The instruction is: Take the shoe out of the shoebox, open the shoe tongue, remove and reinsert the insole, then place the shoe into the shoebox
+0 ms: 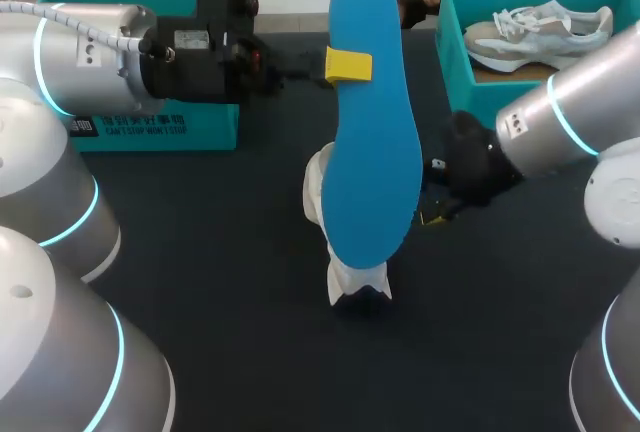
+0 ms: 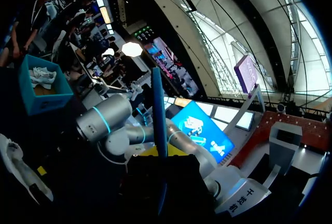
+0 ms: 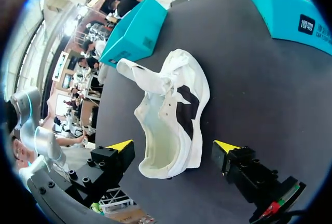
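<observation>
**Head view.** The left arm [image 1: 90,57] comes in from the left across the far side of the desk [image 1: 230,252]. The left pincer [image 1: 348,65] is clamped on the blue insole [image 1: 372,142]. One yellow tip lies on its face; the other is hidden behind. The insole is held up clear of the white shoe [image 1: 345,262], which lies on the desk under its near end. The right arm [image 1: 560,122] sits low, just right of the shoe. The teal shoebox [image 1: 452,47] is far right and holds a second shoe [image 1: 540,30]. Another teal box [image 1: 160,132] is far left.

**Left wrist view.** The insole [image 2: 157,110] shows edge-on, a thin blue strip rising from between the fingers, so the grip is across its thickness.

**Right wrist view.** The right pincer [image 3: 174,146] is spread wide and holds nothing. The shoe's heel end lies between the tips, seemingly apart from both. The tongue [image 3: 137,71] is folded back and the footbed is bare. The pincer is likely placed to steady the heel for reinsertion.
</observation>
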Motion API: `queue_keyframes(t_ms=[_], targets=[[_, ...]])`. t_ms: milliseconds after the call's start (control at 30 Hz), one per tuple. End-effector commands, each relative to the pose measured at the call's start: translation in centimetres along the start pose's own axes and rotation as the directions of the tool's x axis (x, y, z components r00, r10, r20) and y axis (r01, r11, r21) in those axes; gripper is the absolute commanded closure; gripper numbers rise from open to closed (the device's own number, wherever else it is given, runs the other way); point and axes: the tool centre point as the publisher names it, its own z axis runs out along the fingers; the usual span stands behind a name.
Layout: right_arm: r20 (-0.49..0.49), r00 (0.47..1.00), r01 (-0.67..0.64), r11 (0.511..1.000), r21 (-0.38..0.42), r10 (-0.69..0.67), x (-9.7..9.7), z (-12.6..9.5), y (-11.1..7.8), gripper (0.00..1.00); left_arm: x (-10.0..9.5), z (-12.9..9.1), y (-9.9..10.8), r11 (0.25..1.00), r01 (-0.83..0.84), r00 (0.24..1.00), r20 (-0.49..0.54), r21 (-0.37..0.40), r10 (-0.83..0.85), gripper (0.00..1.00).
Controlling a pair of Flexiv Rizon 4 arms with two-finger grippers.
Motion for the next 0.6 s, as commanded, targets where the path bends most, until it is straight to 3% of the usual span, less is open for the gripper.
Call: queue_keyframes(t_ms=[33,167,600], targets=[[-0.116,0.993,-0.035,0.999,-0.039,0.03,0.9,0.0,0.7,0.0,-0.1,0.1,0.1,1.0,0.0,1.0,0.0,0.001,0.0,1.0],[-0.235,0.971,-0.063,0.996,-0.06,0.047,2.2,-1.3,1.6,0.0,-0.1,0.1,0.1,1.0,0.0,1.0,0.0,0.001,0.0,1.0],[-0.472,0.88,-0.088,0.995,-0.045,0.057,4.3,-5.9,2.9,0.0,-0.1,0.1,0.1,1.0,0.0,1.0,0.0,0.001,0.0,1.0]])
